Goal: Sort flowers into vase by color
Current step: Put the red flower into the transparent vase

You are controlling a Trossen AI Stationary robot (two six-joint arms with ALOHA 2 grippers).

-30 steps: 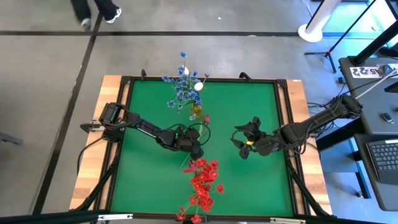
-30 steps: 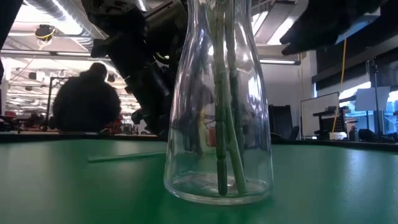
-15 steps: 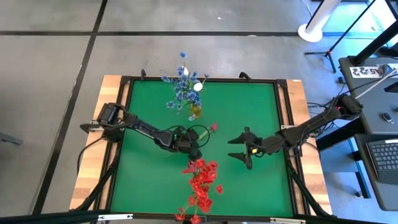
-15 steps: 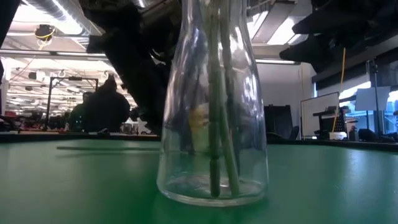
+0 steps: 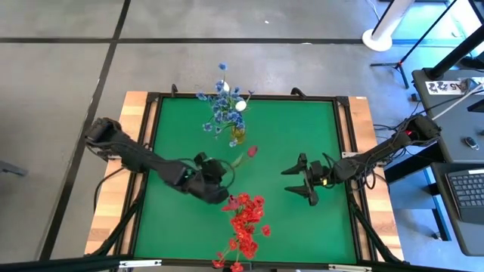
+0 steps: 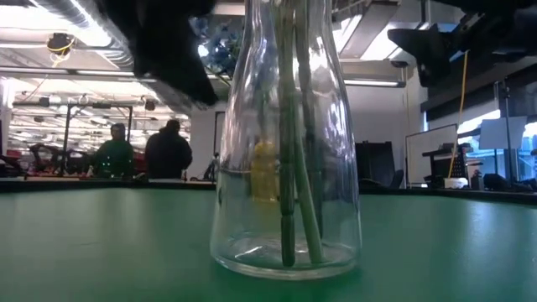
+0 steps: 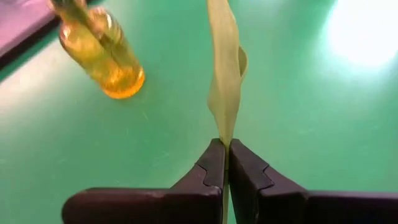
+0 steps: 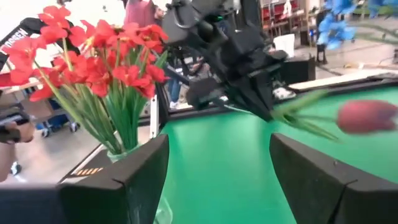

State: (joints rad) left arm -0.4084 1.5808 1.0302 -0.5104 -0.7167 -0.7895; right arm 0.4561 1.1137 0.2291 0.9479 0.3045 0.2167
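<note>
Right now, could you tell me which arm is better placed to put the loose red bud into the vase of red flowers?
The left. Its hand is already shut on the red bud's stem, right beside the vase of red flowers. The right hand hangs open and empty, farther from that vase.

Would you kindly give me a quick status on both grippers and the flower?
Left gripper shut on red bud stem, beside the red bunch's vase. Right gripper open, empty, waiting at right. Nothing blocking.
</note>
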